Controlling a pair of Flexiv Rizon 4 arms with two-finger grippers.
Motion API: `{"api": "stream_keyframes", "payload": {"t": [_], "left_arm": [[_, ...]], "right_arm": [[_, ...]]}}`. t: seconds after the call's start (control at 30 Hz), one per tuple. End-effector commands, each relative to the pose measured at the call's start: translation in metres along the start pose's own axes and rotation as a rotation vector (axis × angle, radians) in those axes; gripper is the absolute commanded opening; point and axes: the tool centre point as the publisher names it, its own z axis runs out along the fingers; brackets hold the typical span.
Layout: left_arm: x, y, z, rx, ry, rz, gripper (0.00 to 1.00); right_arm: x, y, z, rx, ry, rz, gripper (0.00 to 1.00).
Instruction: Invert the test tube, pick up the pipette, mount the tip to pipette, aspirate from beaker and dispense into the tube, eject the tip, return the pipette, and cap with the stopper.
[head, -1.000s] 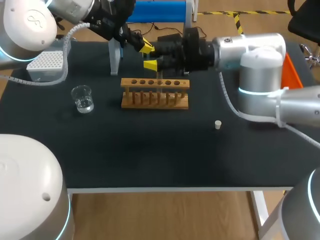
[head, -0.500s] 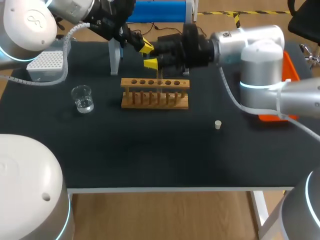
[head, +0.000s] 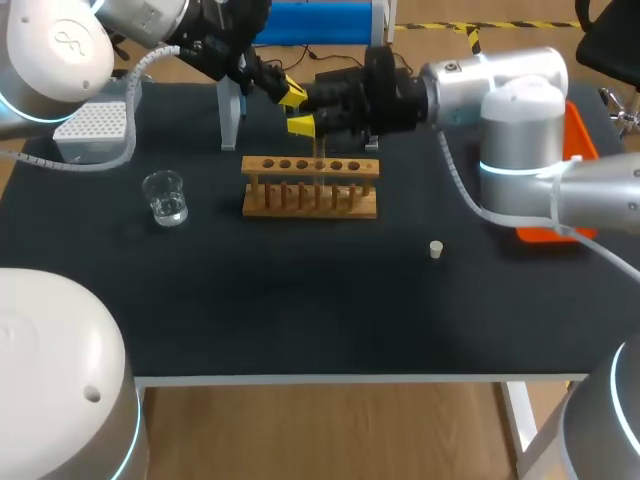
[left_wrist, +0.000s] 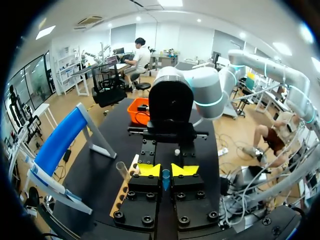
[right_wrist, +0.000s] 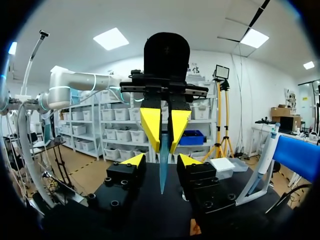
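Behind and above the wooden rack (head: 310, 186), my two grippers meet tip to tip. My left gripper (head: 288, 95) (left_wrist: 166, 170) is shut on a slim bluish translucent tube (left_wrist: 165, 179) (right_wrist: 162, 167). The tube's free end pokes out between the fingers of my right gripper (head: 304, 120) (right_wrist: 161, 161). Those fingers stand open on either side of it, with a small gap on both sides. A clear tube (left_wrist: 122, 171) stands at the rack. The beaker (head: 165, 197) with liquid sits left of the rack. The white stopper (head: 436, 249) lies to its right, nearer the front.
The pipette hangs on its stand (head: 230, 110) at the back, close to my left gripper. A white tip box (head: 90, 128) sits at the back left. An orange tray (head: 582, 150) lies at the right edge behind my right arm.
My right gripper has stayed in place, its fingers closing only slightly around the tube. The left arm has kept still with the tube.
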Motion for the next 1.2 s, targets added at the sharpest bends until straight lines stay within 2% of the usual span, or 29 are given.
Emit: {"api": "stream_keyframes", "payload": {"t": [0.03,0.17,0.43,0.47,0.5,0.83,0.87,0.9,1.2], "left_arm": [[0.0,0.0,-0.001,-0.003,0.001,-0.001,0.0],[0.0,0.0,-0.001,-0.003,0.001,-0.001,0.0],[0.0,0.0,-0.001,-0.003,0.001,-0.001,0.0],[0.0,0.0,-0.001,-0.003,0.001,-0.001,0.0],[0.0,0.0,-0.001,-0.003,0.001,-0.001,0.0],[0.0,0.0,-0.001,-0.003,0.001,-0.001,0.0],[0.0,0.0,-0.001,-0.003,0.001,-0.001,0.64],[0.0,0.0,-0.001,-0.003,0.001,-0.001,1.0],[0.0,0.0,-0.001,-0.003,0.001,-0.001,1.0]], "right_arm": [[-0.001,-0.001,0.0,0.002,0.003,0.0,0.4],[-0.001,-0.001,0.0,0.003,0.004,0.0,0.35],[-0.001,-0.003,0.001,0.0,0.004,0.006,0.1],[-0.001,-0.003,0.001,0.0,0.004,0.006,0.03],[-0.001,-0.004,0.001,0.0,0.005,0.007,0.0],[-0.001,-0.004,0.001,-0.004,0.004,0.005,0.0],[-0.001,-0.004,0.001,-0.004,0.004,0.005,0.0],[0.0,-0.004,0.001,-0.005,0.004,0.005,0.0],[0.007,-0.005,-0.016,-0.004,-0.011,-0.001,0.0]]}}
